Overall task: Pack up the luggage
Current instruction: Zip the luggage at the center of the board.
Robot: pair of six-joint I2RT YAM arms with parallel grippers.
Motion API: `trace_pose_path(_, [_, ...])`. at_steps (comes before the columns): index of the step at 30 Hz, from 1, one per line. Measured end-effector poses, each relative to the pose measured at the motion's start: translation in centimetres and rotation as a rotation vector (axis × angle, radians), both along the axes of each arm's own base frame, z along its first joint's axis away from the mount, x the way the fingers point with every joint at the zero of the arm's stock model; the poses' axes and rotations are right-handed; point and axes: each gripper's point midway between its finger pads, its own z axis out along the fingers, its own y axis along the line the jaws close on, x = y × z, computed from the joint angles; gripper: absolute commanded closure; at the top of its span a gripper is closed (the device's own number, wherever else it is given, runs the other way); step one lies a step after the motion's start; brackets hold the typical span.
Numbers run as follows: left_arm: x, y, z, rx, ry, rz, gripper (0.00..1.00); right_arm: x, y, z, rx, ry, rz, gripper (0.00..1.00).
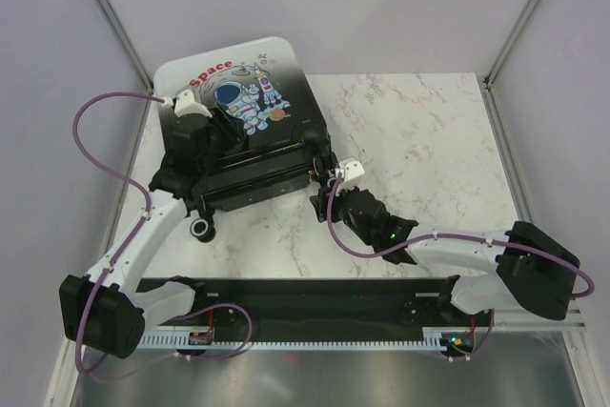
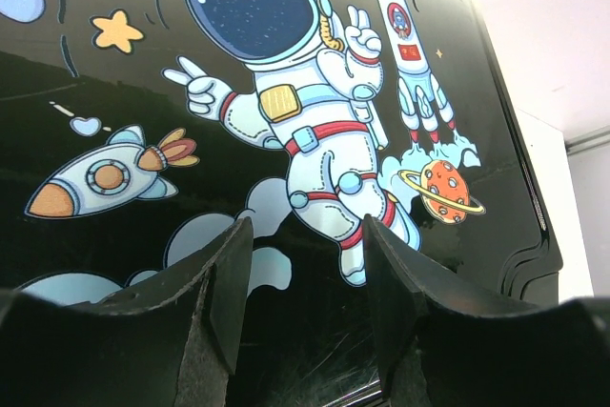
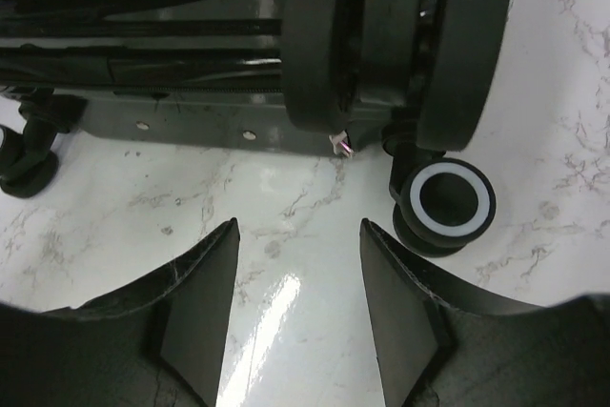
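The luggage [image 1: 250, 92] lies flat and closed at the table's back left, with its astronaut and red "Space" print facing up. My left gripper [image 1: 217, 129] hovers just above the lid. In the left wrist view my left gripper [image 2: 307, 228] is open over the printed shell [image 2: 143, 92], with nothing between its fingers. My right gripper [image 1: 324, 197] sits at the suitcase's near right corner. In the right wrist view my right gripper [image 3: 298, 227] is open over bare marble, and a black wheel with a white ring [image 3: 443, 202] stands just to its right below the luggage [image 3: 191, 54].
The marble table [image 1: 429, 140] extends to the right of the suitcase. Another suitcase wheel [image 1: 202, 229] sticks out at the near left corner beside my left arm. A black rail [image 1: 305, 297] runs along the near edge. Grey walls close in the sides and back.
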Motion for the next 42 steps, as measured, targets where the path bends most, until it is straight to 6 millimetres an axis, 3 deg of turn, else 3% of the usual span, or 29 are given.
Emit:
trace_pose_path(7, [0.0,0.1,-0.1,-0.01,-0.007,-0.009,0.43,2.2,2.6,1.2,0.043,-0.115,-0.103,0.39])
trace_pose_path(16, [-0.1,0.2,0.0,-0.025,-0.012,-0.022,0.43,4.7,3.6,-1.5,0.025,-0.179,-0.2,0.41])
trace_pose_path(19, [-0.2,0.1,0.0,-0.026,-0.011,-0.027,0.43,5.2,3.8,-1.9,0.023,-0.209,-0.214,0.46])
trace_pose_path(20, [-0.3,0.2,0.0,-0.026,-0.01,-0.025,0.43,5.4,3.8,-2.0,0.021,-0.216,-0.218,0.53])
trace_pose_path(21, [-0.4,0.3,0.0,-0.025,-0.008,-0.024,0.41,5.5,3.9,-2.2,0.016,-0.224,-0.22,0.56])
trace_pose_path(23, [-1.0,0.5,0.2,-0.02,-0.001,-0.024,0.23,5.8,4.3,-2.2,0.018,-0.237,-0.222,0.65])
trace_pose_path(25, [-2.0,0.9,0.7,-0.014,-0.002,-0.017,0.23,6.2,4.7,-2.2,0.016,-0.252,-0.222,0.73])
trace_pose_path(29, [-5.6,3.1,0.7,0.027,0.048,0.045,0.24,6.6,4.8,-2.0,0.013,-0.275,-0.234,1.0])
trace_pose_path(33, [-9.6,6.0,0.3,0.073,0.098,0.138,0.24,6.9,4.5,-1.7,0.005,-0.291,-0.251,1.0])
trace_pose_path(36, [-13.2,8.4,-1.4,0.131,0.186,0.21,0.24,7.0,4.4,-1.7,0.002,-0.292,-0.254,1.0])
trace_pose_path(42, [-16.3,10.8,-3.5,0.212,0.295,0.29,0.22,7.2,3.1,-1.8,-0.011,-0.282,-0.26,1.0])
